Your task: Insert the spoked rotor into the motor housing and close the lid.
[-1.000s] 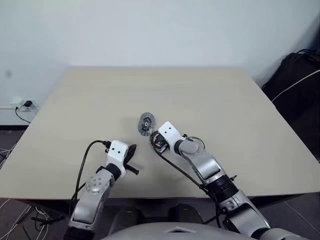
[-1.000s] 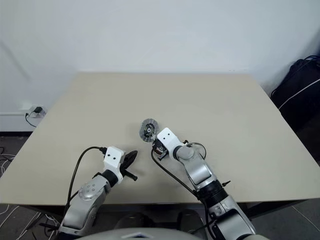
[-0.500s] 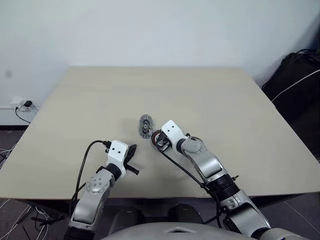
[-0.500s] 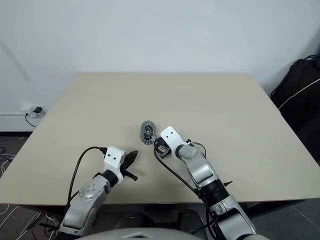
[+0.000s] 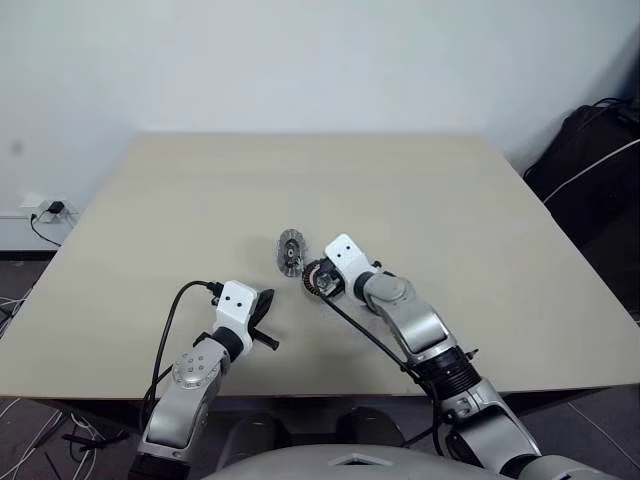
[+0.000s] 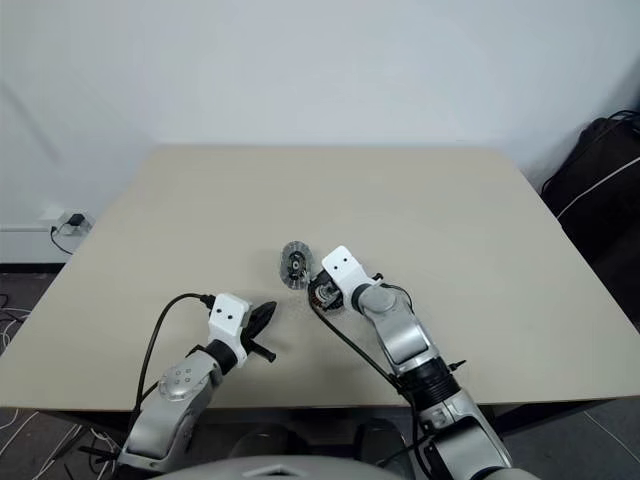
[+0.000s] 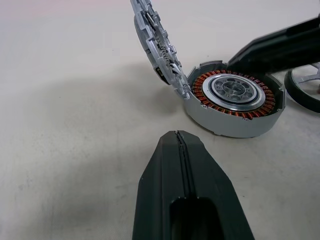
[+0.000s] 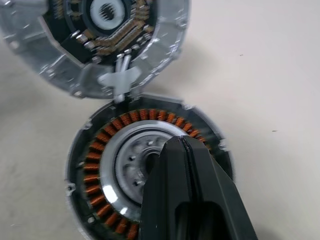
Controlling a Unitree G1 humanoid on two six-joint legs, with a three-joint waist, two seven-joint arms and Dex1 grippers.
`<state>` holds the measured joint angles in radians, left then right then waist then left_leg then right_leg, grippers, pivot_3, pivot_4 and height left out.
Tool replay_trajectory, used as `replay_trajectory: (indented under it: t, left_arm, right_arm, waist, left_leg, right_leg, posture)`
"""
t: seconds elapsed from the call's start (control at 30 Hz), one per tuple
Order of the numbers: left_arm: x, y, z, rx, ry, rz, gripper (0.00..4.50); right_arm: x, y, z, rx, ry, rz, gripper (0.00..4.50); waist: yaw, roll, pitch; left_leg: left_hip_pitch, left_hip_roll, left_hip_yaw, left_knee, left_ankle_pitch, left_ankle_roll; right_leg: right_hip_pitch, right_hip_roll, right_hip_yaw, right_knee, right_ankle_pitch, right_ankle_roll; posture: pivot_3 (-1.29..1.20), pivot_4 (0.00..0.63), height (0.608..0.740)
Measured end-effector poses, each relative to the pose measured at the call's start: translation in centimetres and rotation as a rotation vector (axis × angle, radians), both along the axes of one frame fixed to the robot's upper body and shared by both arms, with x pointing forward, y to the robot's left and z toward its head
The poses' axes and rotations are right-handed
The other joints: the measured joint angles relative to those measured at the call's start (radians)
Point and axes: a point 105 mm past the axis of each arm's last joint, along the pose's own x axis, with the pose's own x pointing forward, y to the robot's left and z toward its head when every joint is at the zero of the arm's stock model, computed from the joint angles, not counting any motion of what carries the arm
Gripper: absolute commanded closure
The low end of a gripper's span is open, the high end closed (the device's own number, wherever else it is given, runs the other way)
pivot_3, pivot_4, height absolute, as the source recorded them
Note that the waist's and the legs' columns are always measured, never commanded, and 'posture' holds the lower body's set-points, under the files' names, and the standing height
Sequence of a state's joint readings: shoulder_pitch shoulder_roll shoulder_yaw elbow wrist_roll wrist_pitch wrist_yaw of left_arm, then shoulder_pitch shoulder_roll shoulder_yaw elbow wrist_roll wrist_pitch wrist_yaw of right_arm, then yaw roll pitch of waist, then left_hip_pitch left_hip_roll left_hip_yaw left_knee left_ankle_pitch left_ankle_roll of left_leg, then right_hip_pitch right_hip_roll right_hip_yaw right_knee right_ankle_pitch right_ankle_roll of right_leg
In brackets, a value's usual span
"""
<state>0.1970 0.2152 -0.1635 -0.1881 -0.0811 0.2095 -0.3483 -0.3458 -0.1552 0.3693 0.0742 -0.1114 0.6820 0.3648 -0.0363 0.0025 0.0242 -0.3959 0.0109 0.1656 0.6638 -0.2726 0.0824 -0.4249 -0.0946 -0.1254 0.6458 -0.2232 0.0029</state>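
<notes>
Motor housing: you have the motor housing [image 7: 232, 105] lying flat on the table [image 5: 480, 200], copper windings ringing its inside, directly under the tip of your right gripper [image 8: 184, 145].
Spoked rotor: a silvery disc with small holes sits inside the windings, but the spoked rotor [image 7: 236, 91] is not seated; it lies on the table beside the housing.
Lid: the lid [image 7: 157, 42] stands up on edge, touching the housing's rim on the side away from your right wrist, inner face with its dark hub and coils turned toward the housing. It looks hinged or leaning there; which one is unclear.
Not yet done: insertion, by the look of it.
Left: put the spoked rotor into the housing, then swing the lid down over the housing and press it shut.
Right gripper: fingers pressed together, holding nothing, tip over the housing's metal centre; contact cannot be told.
Left gripper: your left gripper [image 7: 181, 150] is also closed and empty, pointing at the housing from near by, with bare table between.
Beside the housing: the spoked rotor, a dark ring [image 7: 305, 90], lies next to it, near your right fingers.
Room to move: the parts sit mid-table, well away from every edge; open surface lies all round both hands.
Watch: the upright lid stands just beyond your right fingertips, so a forward push could topple it outward.
</notes>
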Motion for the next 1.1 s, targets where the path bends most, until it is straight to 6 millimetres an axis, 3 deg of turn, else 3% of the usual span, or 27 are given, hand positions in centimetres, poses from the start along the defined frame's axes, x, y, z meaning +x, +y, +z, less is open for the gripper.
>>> replay_trajectory:
  t: [1.1]
  left_arm:
    - [-0.25, -0.02, -0.24, 0.000, 0.010, -0.002, 4.50]
  right_arm:
    - [-0.76, 0.28, -1.10, -0.001, 0.008, 0.006, 4.48]
  waist:
    - [0.000, 0.000, 0.000]
  left_leg:
    - [0.000, 0.000, 0.000, -0.001, 0.000, 0.000]
  right_leg:
    - [0.000, 0.000, 0.000, 0.000, 0.000, 0.000]
  posture:
    - [0.00, 0.000, 0.740]
